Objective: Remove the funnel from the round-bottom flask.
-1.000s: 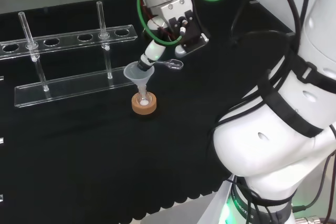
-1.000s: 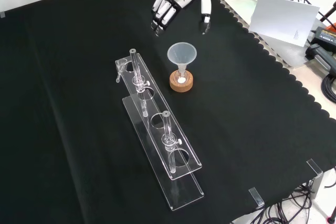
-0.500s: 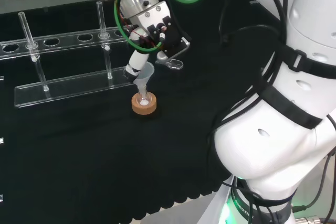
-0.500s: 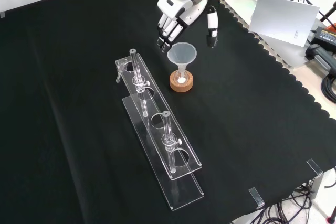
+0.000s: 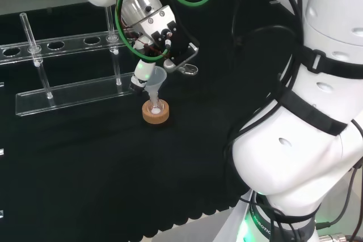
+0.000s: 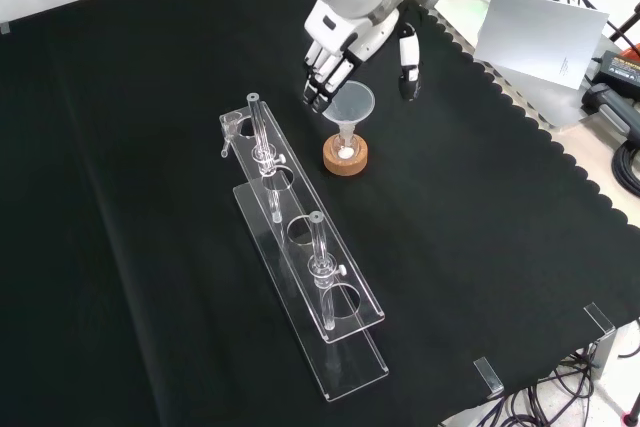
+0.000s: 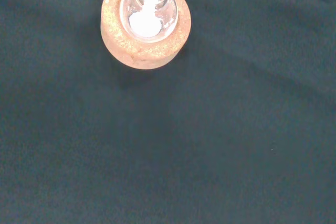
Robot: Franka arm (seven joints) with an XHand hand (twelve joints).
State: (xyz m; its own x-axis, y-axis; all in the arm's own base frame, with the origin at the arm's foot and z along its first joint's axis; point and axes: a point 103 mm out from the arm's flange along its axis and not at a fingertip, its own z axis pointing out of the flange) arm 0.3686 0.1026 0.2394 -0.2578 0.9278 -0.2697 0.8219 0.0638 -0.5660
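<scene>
Clear funnel (image 6: 347, 104) sits upright in the round-bottom flask (image 6: 346, 150) on its cork ring (image 6: 345, 158); the hand (image 6: 345, 35) hovers spread around the funnel's rim. Fingers (image 6: 320, 82) hang relaxed, holding nothing.

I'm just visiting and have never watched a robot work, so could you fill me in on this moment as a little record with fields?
Job: lift the clear plastic funnel out of the small round-bottom glass flask.
Flask: sits in a round cork ring stand on the black cloth; something white lies in its bottom.
Funnel: its stem is in the flask's neck, not yet lifted.
Hand: black and white robot hand, fingers straight, reaching down around the funnel's rim; contact cannot be told.
Nearby: a clear plastic test-tube rack, left of the flask in the front view.
</scene>
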